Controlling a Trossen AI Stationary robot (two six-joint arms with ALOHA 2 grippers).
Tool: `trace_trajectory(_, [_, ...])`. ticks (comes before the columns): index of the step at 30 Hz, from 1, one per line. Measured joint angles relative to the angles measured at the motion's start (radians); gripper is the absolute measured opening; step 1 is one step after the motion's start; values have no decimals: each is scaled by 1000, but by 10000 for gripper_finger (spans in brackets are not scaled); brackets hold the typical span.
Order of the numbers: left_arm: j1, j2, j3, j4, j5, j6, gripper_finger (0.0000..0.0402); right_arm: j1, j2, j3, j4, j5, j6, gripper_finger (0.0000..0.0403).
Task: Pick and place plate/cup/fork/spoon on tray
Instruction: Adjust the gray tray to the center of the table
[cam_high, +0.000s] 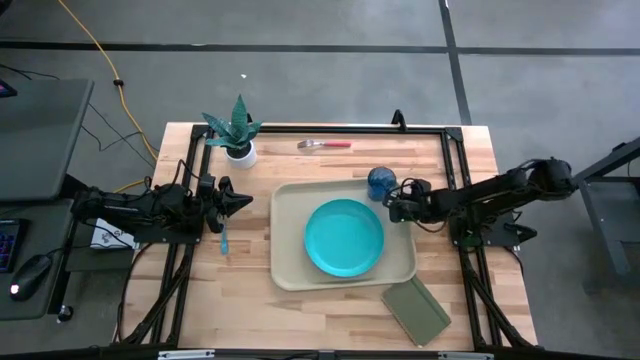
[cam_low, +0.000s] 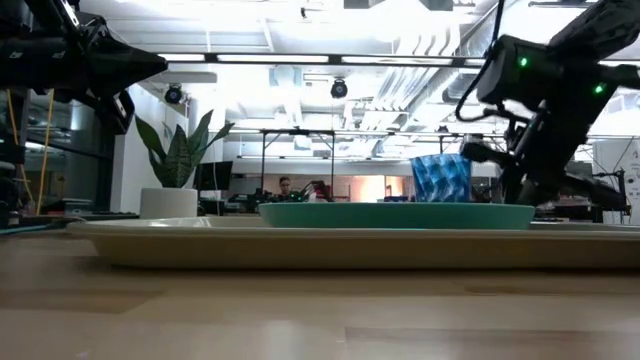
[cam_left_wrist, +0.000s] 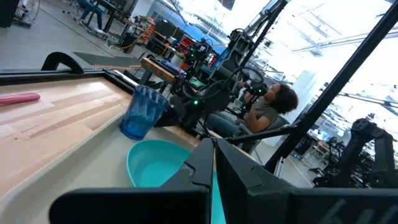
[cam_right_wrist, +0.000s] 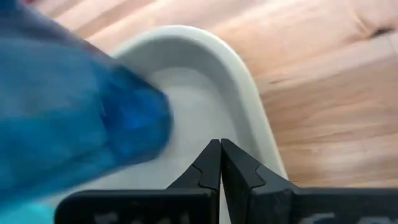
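Altogether there is one of each piece: one tray (cam_high: 290, 268), one plate (cam_high: 344, 237), one cup (cam_high: 380, 182), one fork (cam_high: 324, 144) and one spoon (cam_high: 224, 239), plus one potted plant (cam_high: 236, 130) and one dark green notebook (cam_high: 416, 310). From above, the tray lies with its long side running left to right across the middle of the table (cam_high: 470, 200), and the turquoise plate sits flat inside it, a little right of its centre. The blue cup stands upright at the tray's far right corner; from the table-level camera it shows behind the plate (cam_low: 395, 214), and whether its base is inside the rim or on it cannot be told. The fork lies apart near the far edge of the table, its long axis left to right, with the red-pink handle pointing right and the metal head pointing left toward the plant. The spoon lies on the wood just left of the tray, its long axis running near to far; only the light blue handle shows. The left gripper (cam_high: 243, 201) hovers beside the tray's left side, above the spoon's far end, its fingers pressed together on nothing. The right gripper (cam_high: 393, 207) is just beside the cup, over the tray's corner, its fingers (cam_right_wrist: 211, 163) likewise closed tip to tip and empty. The notebook lies at an angle off the tray's near right corner.
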Motion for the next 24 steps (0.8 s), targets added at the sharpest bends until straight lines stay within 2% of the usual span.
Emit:
trace_trajectory(6, [0, 0, 0, 0, 0, 0, 1, 68, -173, 0, -27, -13, -141, 0])
trace_trajectory(8, [0, 0, 0, 0, 0, 0, 1, 101, -225, 0, -18, -55, -193, 0])
trace_trajectory(10, [0, 0, 0, 0, 0, 0, 1, 132, -262, 0, -5, -144, -237, 0])
trace_trajectory(13, [0, 0, 0, 0, 0, 0, 1, 186, -284, 0, 44, -347, -290, 0])
trace_trajectory(16, [0, 0, 0, 0, 0, 0, 1, 262, -266, 1, 191, -493, -291, 0])
trace_trajectory(19, [0, 0, 0, 0, 0, 0, 1, 348, -203, 20, 355, -525, -276, 0])
trace_trajectory(24, [0, 0, 0, -1, 0, 0, 1, 444, 22, 243, 277, -578, -345, 0])
